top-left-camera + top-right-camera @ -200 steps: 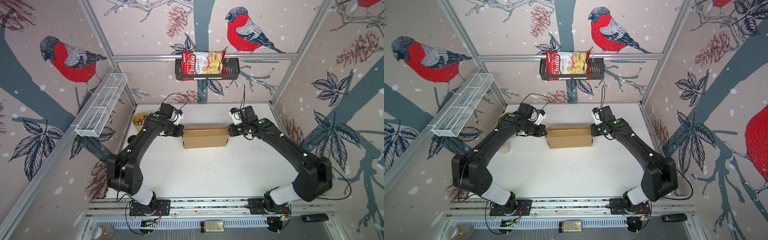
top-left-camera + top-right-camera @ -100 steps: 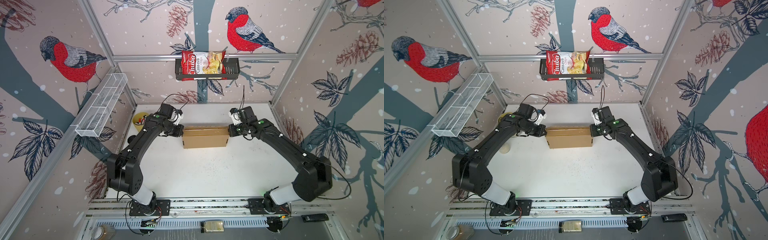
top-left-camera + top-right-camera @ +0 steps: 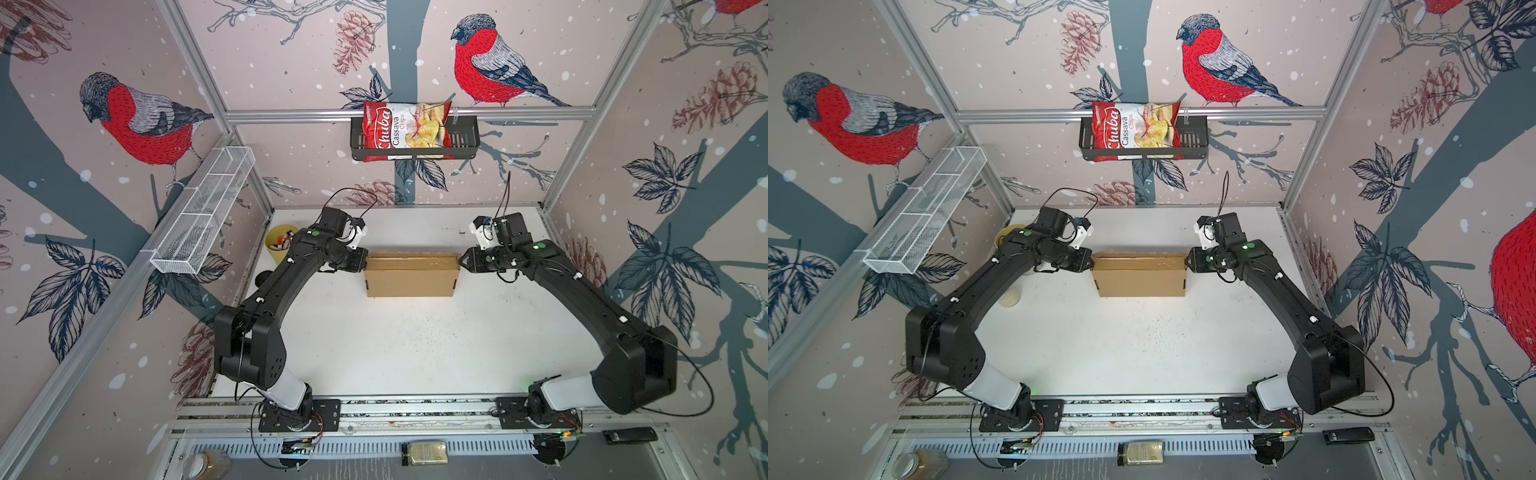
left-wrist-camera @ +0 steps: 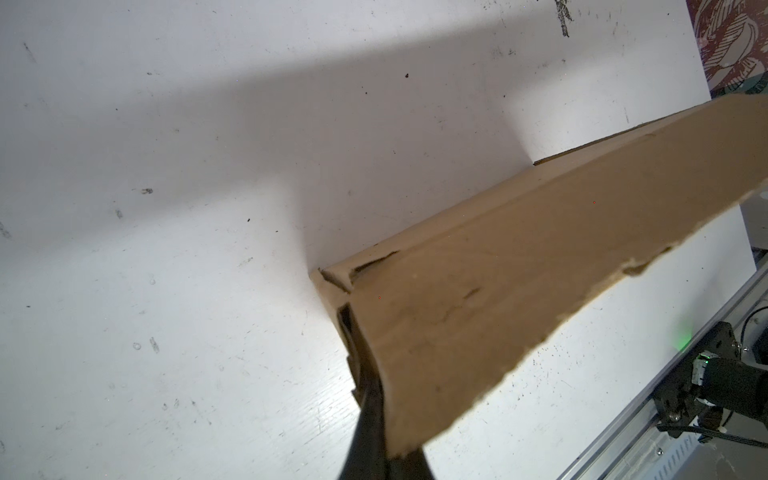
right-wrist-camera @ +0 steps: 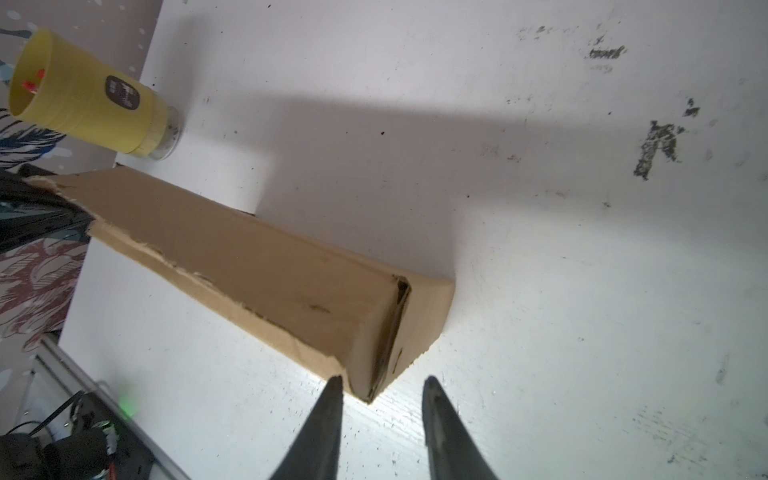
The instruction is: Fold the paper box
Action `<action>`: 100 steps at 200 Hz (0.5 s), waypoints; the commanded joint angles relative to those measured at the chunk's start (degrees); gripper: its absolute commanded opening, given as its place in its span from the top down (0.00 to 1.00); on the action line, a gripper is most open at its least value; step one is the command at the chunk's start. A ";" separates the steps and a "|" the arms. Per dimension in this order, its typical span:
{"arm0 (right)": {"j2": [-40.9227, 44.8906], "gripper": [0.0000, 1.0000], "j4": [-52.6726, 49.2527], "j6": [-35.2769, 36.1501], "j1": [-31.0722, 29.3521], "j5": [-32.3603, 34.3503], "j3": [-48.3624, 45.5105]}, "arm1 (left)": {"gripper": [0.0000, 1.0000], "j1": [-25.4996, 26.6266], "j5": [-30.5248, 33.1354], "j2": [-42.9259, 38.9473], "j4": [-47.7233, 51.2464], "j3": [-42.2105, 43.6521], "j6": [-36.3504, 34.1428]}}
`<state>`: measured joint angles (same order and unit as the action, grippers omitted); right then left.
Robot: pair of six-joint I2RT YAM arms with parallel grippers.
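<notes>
Top views, both, show the full lot; you read it left to right.

- Wire tray (image 3: 199, 216), on the left wall: nothing seen in it.
- Cup (image 3: 279, 245), yellow, far left of the table (image 3: 415, 353): holds what look like markers (image 3: 282, 240); too small to count.
- Left gripper (image 3: 360, 262): clamped on the box's left end. The left wrist view shows its fingers (image 4: 365, 419) pinching a thin cardboard edge.
- Box (image 3: 409, 278): brown corrugated, mid-table toward the far side, between the two grippers. It is mostly formed. The top panel has one ragged edge and looks not fully seated.
  - Handling, as a judgement: light, stiff across the panels, weak at creases and torn edges. It is likely to slide on the smooth table if you push from one side only.
  - Hold, as a judgement: take it at an end wall or a clean flap edge, not the frayed rim.
- Black basket (image 3: 465, 141), on the far wall above the box: holds one chips bag (image 3: 399, 131).
- Right gripper (image 3: 463, 264): jaws parted, holding nothing. In the right wrist view the box's right-end corner lies just ahead of the fingertips (image 5: 332, 386), close beside one of them.
</notes>
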<state>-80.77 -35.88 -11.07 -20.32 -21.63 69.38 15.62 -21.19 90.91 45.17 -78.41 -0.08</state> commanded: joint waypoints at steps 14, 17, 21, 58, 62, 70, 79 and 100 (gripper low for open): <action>3.57 0.42 6.81 -10.68 6.29 -14.66 -4.13 | 1.00 0.16 0.81 0.76 5.20 0.75 -0.45; 4.13 0.41 7.99 -12.76 7.14 -15.25 -4.77 | 1.00 0.21 0.80 0.69 5.19 0.87 -0.49; 4.92 0.40 9.94 -15.41 8.15 -16.14 -6.05 | 1.00 0.22 0.82 0.67 5.11 0.90 -0.54; 6.73 0.38 24.18 -39.89 10.38 -19.42 -14.83 | 1.00 0.32 0.88 0.59 4.76 1.58 -0.36; 6.40 0.37 24.45 -40.98 10.31 -19.73 -14.76 | 1.00 0.35 0.74 0.58 4.63 1.62 -0.36; 5.94 0.37 24.94 -42.39 9.76 -20.12 -14.49 | 1.00 0.38 0.72 0.49 4.62 1.74 -0.36; 5.59 0.37 25.00 -43.70 8.97 -19.88 -14.22 | 1.00 0.47 0.63 0.47 4.58 1.76 -0.36; 5.54 0.36 23.90 -45.16 7.78 -18.28 -13.59 | 1.00 0.49 0.63 0.49 4.53 1.69 -0.44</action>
<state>-75.09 -15.18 -48.93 -11.60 -39.16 55.13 15.73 -21.10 90.85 42.72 -77.36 -0.08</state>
